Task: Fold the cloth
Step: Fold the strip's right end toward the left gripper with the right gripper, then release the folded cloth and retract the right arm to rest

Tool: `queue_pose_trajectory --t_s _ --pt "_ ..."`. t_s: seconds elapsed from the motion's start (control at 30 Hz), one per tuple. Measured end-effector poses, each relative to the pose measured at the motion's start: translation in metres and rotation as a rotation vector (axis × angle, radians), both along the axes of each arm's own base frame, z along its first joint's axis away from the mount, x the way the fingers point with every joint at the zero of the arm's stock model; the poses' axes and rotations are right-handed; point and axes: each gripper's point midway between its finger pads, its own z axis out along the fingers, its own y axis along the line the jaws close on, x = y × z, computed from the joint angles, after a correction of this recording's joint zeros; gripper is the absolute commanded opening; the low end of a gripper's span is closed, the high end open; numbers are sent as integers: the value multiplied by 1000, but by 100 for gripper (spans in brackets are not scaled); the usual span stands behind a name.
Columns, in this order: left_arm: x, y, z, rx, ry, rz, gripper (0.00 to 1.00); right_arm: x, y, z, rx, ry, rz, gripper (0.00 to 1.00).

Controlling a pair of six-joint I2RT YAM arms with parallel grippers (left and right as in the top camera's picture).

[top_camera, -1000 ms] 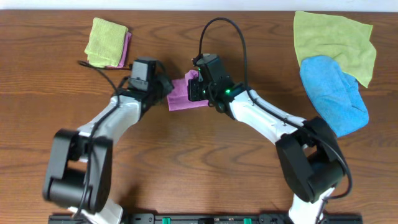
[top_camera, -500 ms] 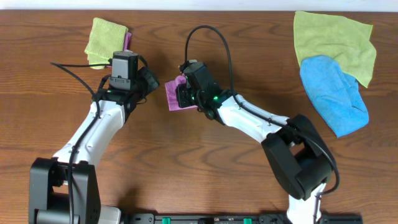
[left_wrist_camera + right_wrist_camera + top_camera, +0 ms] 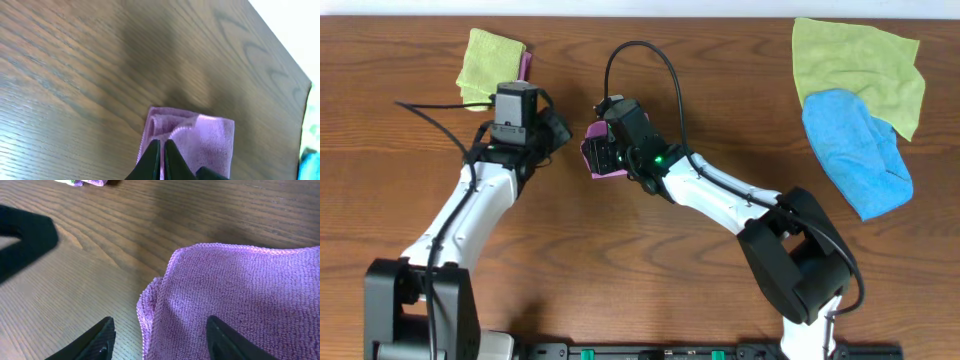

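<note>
The purple cloth [image 3: 590,160] lies folded into a small pad on the wooden table, left of centre. My right gripper [image 3: 606,152] hovers right over it and covers most of it from above. In the right wrist view its fingers [image 3: 100,341] stand wide apart, open, with the cloth's [image 3: 240,300] hemmed folded edge on the table between them. My left gripper [image 3: 562,132] is shut and empty, just left of the cloth and apart from it. In the left wrist view its closed gripper [image 3: 161,144] points at the cloth [image 3: 205,137].
A folded yellow-green cloth [image 3: 490,65] lies on a pink one at the back left. At the back right, a spread yellow-green cloth [image 3: 860,60] overlaps a bright blue cloth [image 3: 855,150]. The table's far edge runs along the top.
The right gripper has opened and let go of the cloth, after carrying its edge a little to the left. The left arm has drawn back to the left, away from the cloth.
</note>
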Motion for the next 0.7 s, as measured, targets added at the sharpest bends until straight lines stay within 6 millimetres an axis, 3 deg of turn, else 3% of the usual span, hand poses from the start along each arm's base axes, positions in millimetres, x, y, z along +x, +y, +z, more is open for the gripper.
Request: queue_pose_trajectory --t_s 0.17,0.3,0.47,0.6,0.7 --pt "-3 24 12 10 -10 47 34 0 -14 -8 -52 28 -31 96" --pt "-12 37 18 16 5 75 49 11 -36 4 -66 22 -83 99" --pt "-18 34 22 0 12 54 97 30 -70 59 -21 -52 -157 99" --pt "-24 22 21 -58 36 17 95 26 -115 115 -8 -88 -229 99" --pt "-33 18 16 -84 86 7 95 7 -149 140 -36 -65 -266 99"
